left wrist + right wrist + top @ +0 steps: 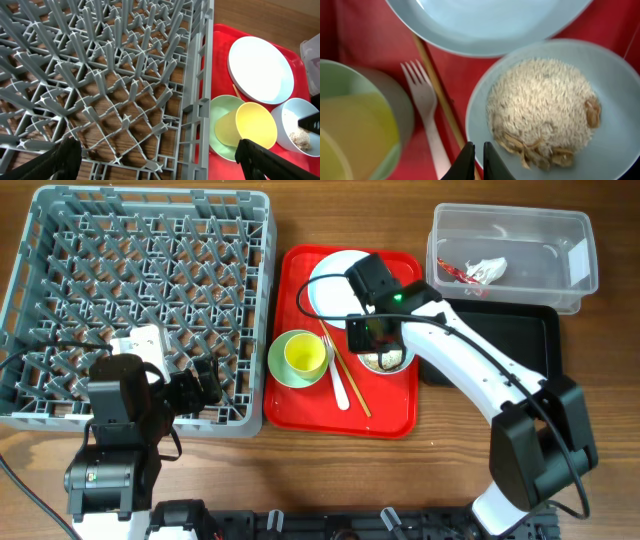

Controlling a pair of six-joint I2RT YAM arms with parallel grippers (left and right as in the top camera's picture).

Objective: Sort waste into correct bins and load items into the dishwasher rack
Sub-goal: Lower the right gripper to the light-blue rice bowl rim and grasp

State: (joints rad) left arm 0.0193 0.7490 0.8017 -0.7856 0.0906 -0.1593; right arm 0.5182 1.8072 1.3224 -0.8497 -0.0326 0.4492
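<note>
My right gripper (pixel 477 147) (pixel 372 345) is nearly shut and empty above the near rim of the pale blue bowl (pixel 615 125) (pixel 398 363), which holds beige food scraps (pixel 540 100). The bowl sits on the red serving tray (pixel 300 410). Beside it lie the pale blue plate (pixel 335 280), a white fork (pixel 427 110), wooden chopsticks (pixel 437 85), and a yellow cup (pixel 305 355) inside a pale green bowl (pixel 280 365). My left gripper (pixel 157 150) (pixel 205 385) is open and empty over the front right corner of the grey dishwasher rack (pixel 150 300). The red-and-white wrapper (pixel 480 270) lies in the clear tub (pixel 560 290).
The shallow black tray (pixel 520 340) lies in front of the clear tub, right of the red tray. My right arm reaches across it. The rack's lattice wall (pixel 200 100) stands against the red tray's left edge.
</note>
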